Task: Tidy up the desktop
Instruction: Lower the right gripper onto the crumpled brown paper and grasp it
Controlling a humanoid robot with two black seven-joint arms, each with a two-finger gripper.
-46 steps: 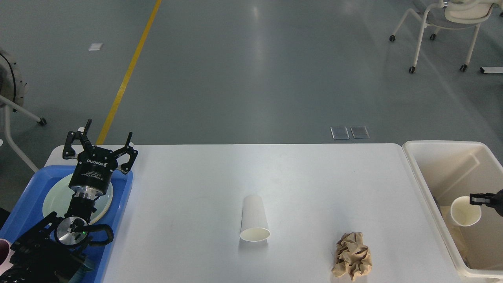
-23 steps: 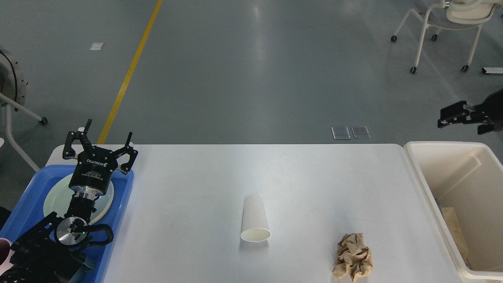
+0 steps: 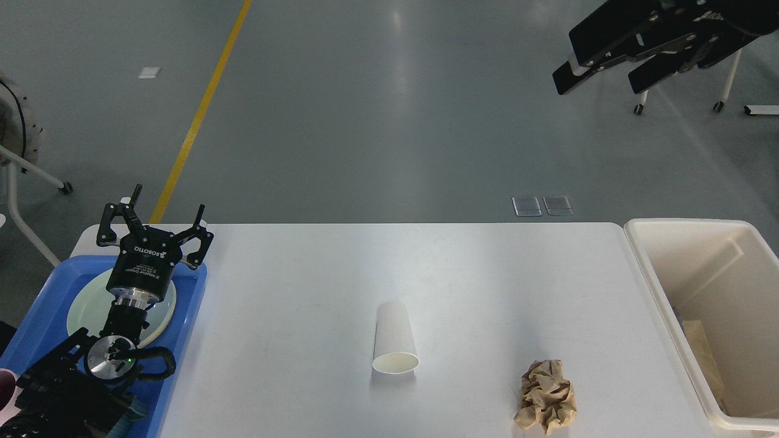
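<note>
The white counter (image 3: 487, 267) fills the lower middle of the frame, its far edge running across just below mid-height. On it lie one paper cup (image 3: 394, 338), tipped on its side with the mouth toward the bottom of the frame, and one crumpled brown paper wad (image 3: 545, 396) at lower right, close to the near edge. The two are well apart, with bare surface all around them.

At lower left one blue tray (image 3: 42, 304) holds one pale plate (image 3: 82, 313). At the right edge stands one cream bin (image 3: 706, 292), beside the counter's end.

The left gripper (image 3: 159, 224) hangs over the tray's far corner, fingers (image 3: 109, 222) spread wide, holding nothing. The right gripper (image 3: 599, 64) is in the upper right of the frame, over the floor, fingers (image 3: 654, 70) parted and empty.
</note>
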